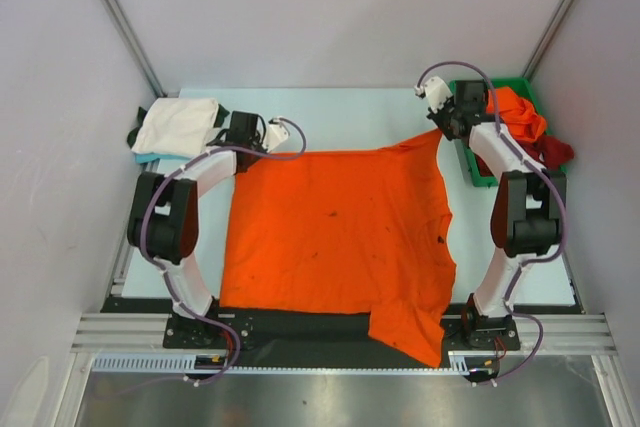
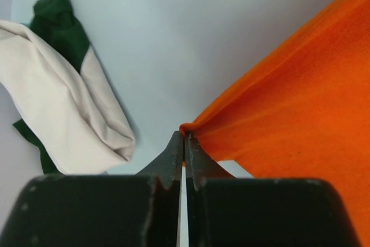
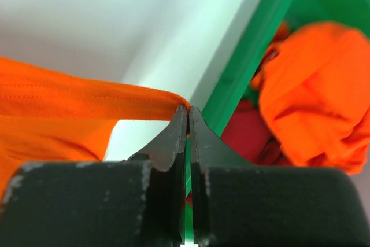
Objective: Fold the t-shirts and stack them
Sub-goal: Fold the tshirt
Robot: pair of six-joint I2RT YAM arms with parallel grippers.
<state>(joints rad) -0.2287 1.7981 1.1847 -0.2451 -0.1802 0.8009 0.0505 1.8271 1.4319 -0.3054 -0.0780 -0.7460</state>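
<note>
The bright orange cloth t-shirt (image 1: 340,227) lies spread nearly flat on the pale table (image 1: 350,112), its long axis running left to right and its near right corner drooping over the table's front edge. Its far edge runs left to right between the arms. The left gripper (image 2: 184,143) is closed tight on the far left corner and the right gripper (image 3: 188,117) is closed tight on the far right corner, so the whole garment lies nearward of both. Each arm is nearer its own corner. The cloth shows dark specks and few wrinkles; which end carries the collar cannot be made out. A folded white cloth t-shirt (image 1: 178,125) sits far left. A green plastic bin (image 3: 250,56), far right, holds crumpled orange and dark red t-shirts (image 1: 520,117).
</note>
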